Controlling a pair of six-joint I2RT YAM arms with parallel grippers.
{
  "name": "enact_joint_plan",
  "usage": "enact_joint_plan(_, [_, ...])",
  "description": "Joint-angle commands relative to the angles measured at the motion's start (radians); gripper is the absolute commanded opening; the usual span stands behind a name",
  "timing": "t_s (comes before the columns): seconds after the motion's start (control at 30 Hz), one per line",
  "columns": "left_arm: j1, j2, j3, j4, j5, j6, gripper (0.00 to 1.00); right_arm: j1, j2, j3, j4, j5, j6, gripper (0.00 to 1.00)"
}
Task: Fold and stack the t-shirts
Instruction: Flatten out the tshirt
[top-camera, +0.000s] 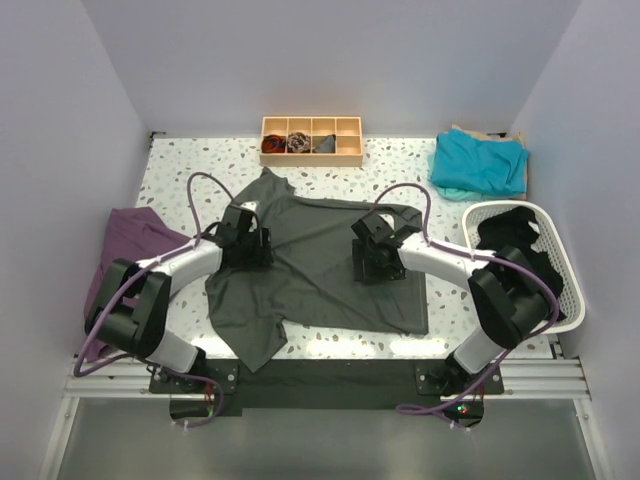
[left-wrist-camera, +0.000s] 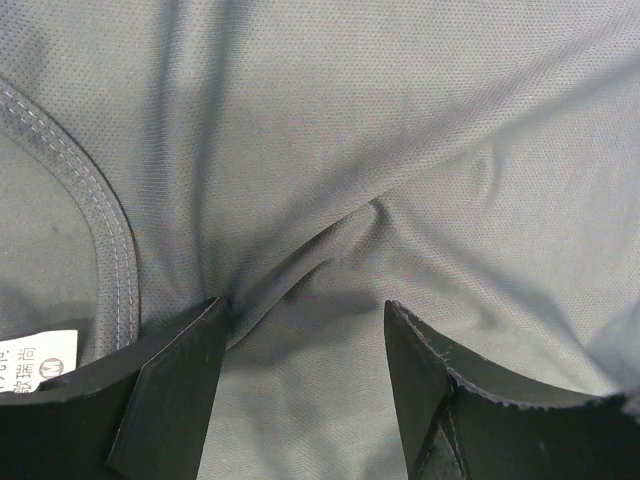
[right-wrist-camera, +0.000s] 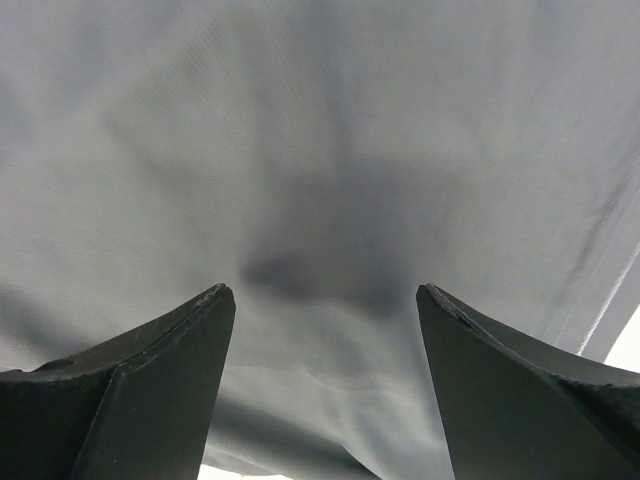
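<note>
A dark charcoal grey t-shirt (top-camera: 320, 265) lies spread and wrinkled across the middle of the table. My left gripper (top-camera: 247, 246) is down on its left part, beside the stitched collar (left-wrist-camera: 110, 225). It is open (left-wrist-camera: 305, 308), with a raised crease of cloth (left-wrist-camera: 320, 235) running just ahead of the gap between the fingers. My right gripper (top-camera: 372, 262) hangs low over the shirt's right part, open (right-wrist-camera: 325, 290), with smooth grey cloth (right-wrist-camera: 330, 150) under it and nothing pinched. A teal t-shirt (top-camera: 480, 163) lies folded on a stack at the back right corner.
A purple cloth (top-camera: 135, 245) lies at the table's left edge. A white basket (top-camera: 562, 285) holding black cloth stands at the right. A small wooden compartment tray (top-camera: 311, 140) sits at the back, against the wall.
</note>
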Motion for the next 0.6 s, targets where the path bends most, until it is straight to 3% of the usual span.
enact_joint_plan(0.0, [-0.007,-0.023,-0.045,-0.04,0.005,-0.021,0.68,-0.003,-0.013,-0.106,0.018,-0.054,0.053,0.77])
enact_joint_plan(0.17, [-0.01,-0.043,-0.072,-0.07,-0.002,-0.056,0.68,0.009,-0.06,-0.207,-0.04,-0.087,0.125,0.76])
enact_joint_plan(0.3, [-0.017,-0.086,-0.117,-0.112,-0.006,-0.084,0.69,0.037,-0.189,-0.272,-0.127,-0.101,0.187,0.76])
enact_joint_plan(0.57, [-0.017,-0.138,-0.085,-0.184,-0.06,-0.09,0.69,0.049,-0.316,-0.22,-0.276,0.014,0.201,0.77])
